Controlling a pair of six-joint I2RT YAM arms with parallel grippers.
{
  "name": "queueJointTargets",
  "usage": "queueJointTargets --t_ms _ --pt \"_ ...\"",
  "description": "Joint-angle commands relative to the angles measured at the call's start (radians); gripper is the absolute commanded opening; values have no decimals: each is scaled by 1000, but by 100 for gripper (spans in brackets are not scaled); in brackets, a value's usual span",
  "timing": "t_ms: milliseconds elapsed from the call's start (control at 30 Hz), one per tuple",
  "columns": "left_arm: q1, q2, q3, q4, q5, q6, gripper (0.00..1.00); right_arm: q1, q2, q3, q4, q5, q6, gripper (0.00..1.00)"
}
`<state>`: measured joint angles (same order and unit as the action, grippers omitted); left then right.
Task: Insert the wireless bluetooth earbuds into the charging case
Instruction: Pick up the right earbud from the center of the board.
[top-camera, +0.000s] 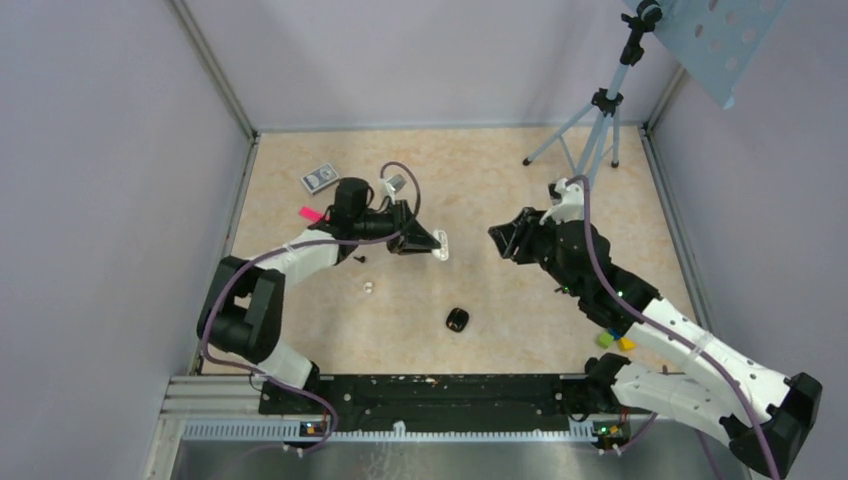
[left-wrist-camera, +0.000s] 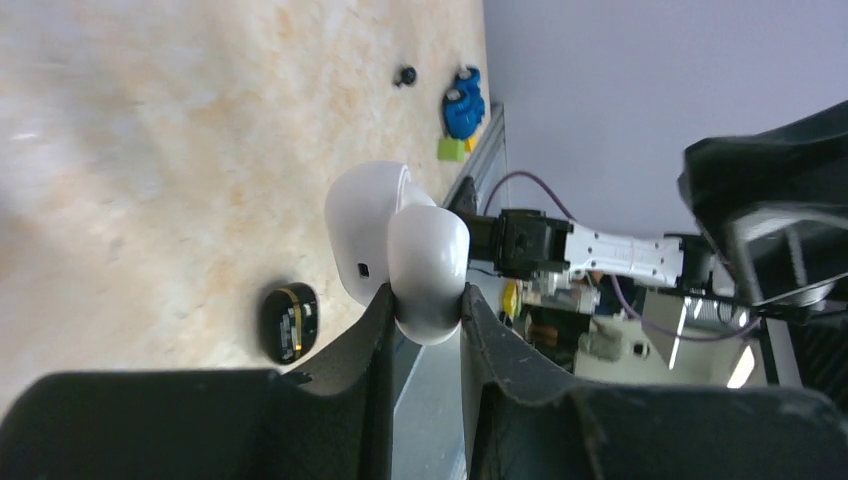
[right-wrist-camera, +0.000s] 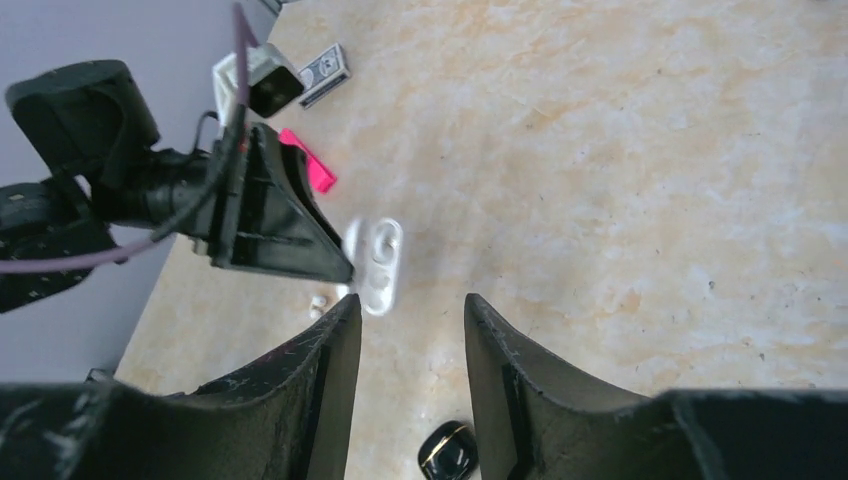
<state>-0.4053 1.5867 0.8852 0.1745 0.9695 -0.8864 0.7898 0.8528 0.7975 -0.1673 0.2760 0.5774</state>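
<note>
Count: one charging case (top-camera: 441, 245), two earbuds (top-camera: 368, 287) in plain sight, one black oval case (top-camera: 457, 320), one card box (top-camera: 320, 178), one pink strip (top-camera: 311, 213), one tripod (top-camera: 590, 130), one green block (top-camera: 605, 340), and one yellow block (top-camera: 626, 344). The second earbud shows on the table (top-camera: 520, 180) beside the first. The charging case is white with its lid swung open. The right wrist view shows its inner face with wells, too blurred to tell if anything sits in them. The black oval case lies shut on the table, near of the white one and toward the middle. The left arm reaches from the near-left base out to mid-table with its wrist rolled sideways. The left gripper (top-camera: 432, 243) points right, clenched on the charging case, which is pinched by one end between the fingertips (left-wrist-camera: 378, 315). The two earbuds lie on the table to the near left of the held case, close under the left arm. The right arm stretches from the near right toward the centre. The right gripper (top-camera: 500, 240) faces left at the case with a gap between them, its fingers (right-wrist-camera: 340, 330) parted and nothing in them. The card box and pink strip lie far left, the tripod far right, and the two blocks beside the right arm.
</note>
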Motion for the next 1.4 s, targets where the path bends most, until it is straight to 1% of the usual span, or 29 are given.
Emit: queueJointTargets --t_ms 0,33,67,133,167,233,333,400,500,600,700,900,1167,1367 --pt "169 -153 -30 -159 10 108 0 9 -23 -58 -22 -39 -31 42" --pt "220 -185 -43 -212 11 137 0 9 -12 -73 3 -88 -43 42" --pt "277 -217 -64 -231 22 137 0 11 8 -83 26 -148 -37 43" --pt "385 -278 -117 -203 52 104 0 40 81 -89 71 -234 -31 44" --pt "445 -308 -135 -189 54 86 0 73 133 -79 87 -254 -42 45" --pt "505 -360 -138 -202 18 78 0 168 252 -30 103 -246 -94 45" --pt "538 -406 -97 -258 -66 63 0 282 466 118 83 -240 -161 45" --pt "555 -416 -59 -332 -123 41 0 322 606 217 58 -238 -186 45" --pt "587 -444 -10 -422 -198 13 0 338 786 338 54 -212 -201 45" --pt "612 -479 16 -461 -259 -8 0 339 903 421 85 -176 -212 46" --pt "654 -473 39 -512 -237 -3 0 338 1008 464 146 -155 -235 46" --pt "701 -480 33 -529 -172 0 0 325 1125 504 254 -152 -220 46" --pt "723 -495 24 -550 -161 24 0 314 1219 598 263 -135 -205 46" --pt "733 -481 17 -541 -148 28 0 294 1264 617 268 -137 -177 45"
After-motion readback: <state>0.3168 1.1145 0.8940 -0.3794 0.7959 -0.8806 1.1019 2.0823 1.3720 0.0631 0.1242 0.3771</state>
